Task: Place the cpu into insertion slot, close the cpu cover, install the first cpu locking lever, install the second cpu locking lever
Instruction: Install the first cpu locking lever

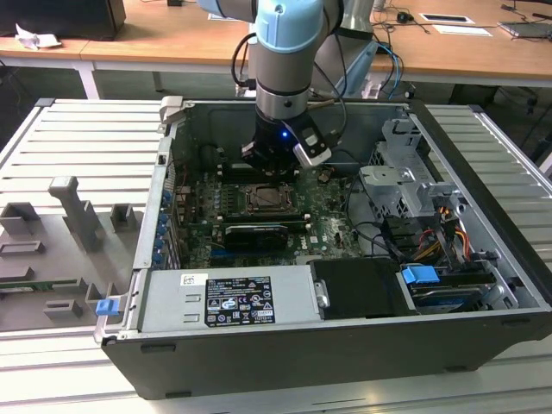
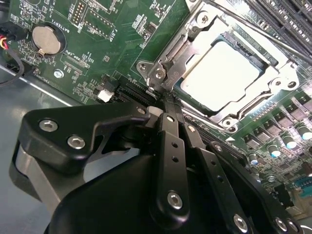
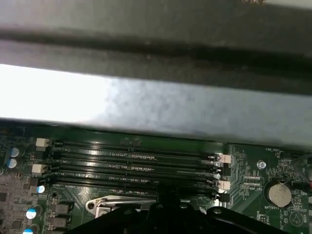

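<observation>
pale square cpu [image 2: 222,73] is seated under the lowered silvery metal frame cover [image 2: 263,92], black gripper [image 2: 165,97] closed at its edge

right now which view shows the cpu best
Second wrist view: the cpu is close up, pale top framed by the cpu cover. The exterior view shows it small; the first wrist view faces the memory slots.

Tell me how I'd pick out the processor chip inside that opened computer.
Look into the open computer case, at the green motherboard lying at its bottom. Near the board's middle, beside the long black memory slots, a silvery cpu cover frames the cpu. It is the one flat, pale metal square among dark and green parts.
</observation>
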{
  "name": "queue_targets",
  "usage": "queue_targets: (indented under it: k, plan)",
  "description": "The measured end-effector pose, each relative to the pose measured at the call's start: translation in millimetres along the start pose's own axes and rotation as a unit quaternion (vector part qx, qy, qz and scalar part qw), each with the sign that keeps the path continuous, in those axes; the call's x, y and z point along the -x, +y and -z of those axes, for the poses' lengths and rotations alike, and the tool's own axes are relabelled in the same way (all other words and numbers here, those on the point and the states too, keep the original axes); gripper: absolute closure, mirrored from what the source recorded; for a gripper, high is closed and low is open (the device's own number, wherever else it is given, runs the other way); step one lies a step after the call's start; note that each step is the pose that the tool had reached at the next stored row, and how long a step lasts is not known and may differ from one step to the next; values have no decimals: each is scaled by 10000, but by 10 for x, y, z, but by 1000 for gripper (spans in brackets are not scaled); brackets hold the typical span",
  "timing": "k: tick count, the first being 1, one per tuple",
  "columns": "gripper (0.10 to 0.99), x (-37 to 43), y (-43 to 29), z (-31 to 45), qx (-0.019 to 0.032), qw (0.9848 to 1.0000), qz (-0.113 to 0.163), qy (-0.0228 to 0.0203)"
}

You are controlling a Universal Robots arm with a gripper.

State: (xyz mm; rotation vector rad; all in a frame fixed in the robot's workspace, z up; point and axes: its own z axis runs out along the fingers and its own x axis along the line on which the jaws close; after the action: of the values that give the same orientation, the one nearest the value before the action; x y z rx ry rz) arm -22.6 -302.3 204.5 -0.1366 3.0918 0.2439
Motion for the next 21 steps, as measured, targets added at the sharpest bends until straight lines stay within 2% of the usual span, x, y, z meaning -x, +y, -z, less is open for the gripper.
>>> queue_targets:
  k: [2,7,15,16,17,19,21]
  plan:
    - [980,0,1,1,-14,10000,-1,0]
    - [980,0,-4,-33,-174,9998,-1,17]
    - [980,3,2,-3,-194,9998,0,16]
    - [980,2,3,-3,-214,9998,-1,18]
    - [980,2,9,-11,-284,9996,2,26]
    - [980,3,25,-25,-365,9993,4,35]
    - [980,3,42,-37,-413,9991,5,39]
